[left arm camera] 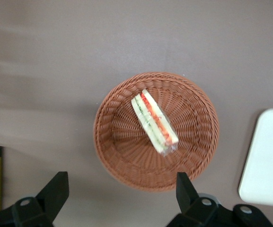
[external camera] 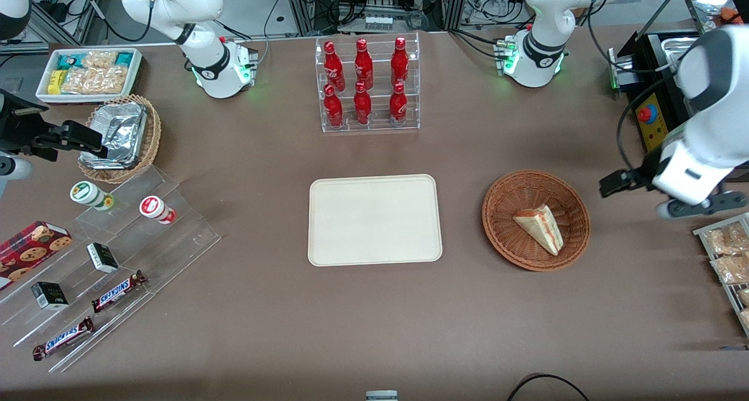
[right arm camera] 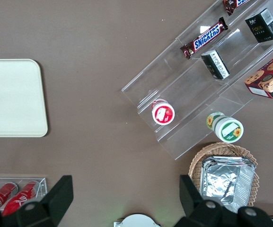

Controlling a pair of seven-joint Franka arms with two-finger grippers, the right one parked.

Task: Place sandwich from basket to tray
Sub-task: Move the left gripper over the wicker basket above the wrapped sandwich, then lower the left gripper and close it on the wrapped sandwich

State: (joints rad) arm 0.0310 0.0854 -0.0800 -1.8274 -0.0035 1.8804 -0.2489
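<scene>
Your gripper [left arm camera: 122,194] hangs high with its fingers spread wide and nothing between them, off toward the working arm's end of the table and not yet over the basket [external camera: 536,219]. Below it and a short way toward the middle of the table lies the sandwich [external camera: 539,229], on its side in the basket's bowl, filling edge showing, slanted across your finger line as the wrist camera shows it. Farther again from the gripper, well apart from the basket, sits the tray [external camera: 374,220], bare. Watch the descent: come down without turning the wrist and I'd say you'll catch the wedge corner to corner, and it'll twist out. The clear wrap looks slippery and the bread soft, so squeeze hard and you crush it; go too deep and your fingertips snag the weave and drag the basket along.
</scene>
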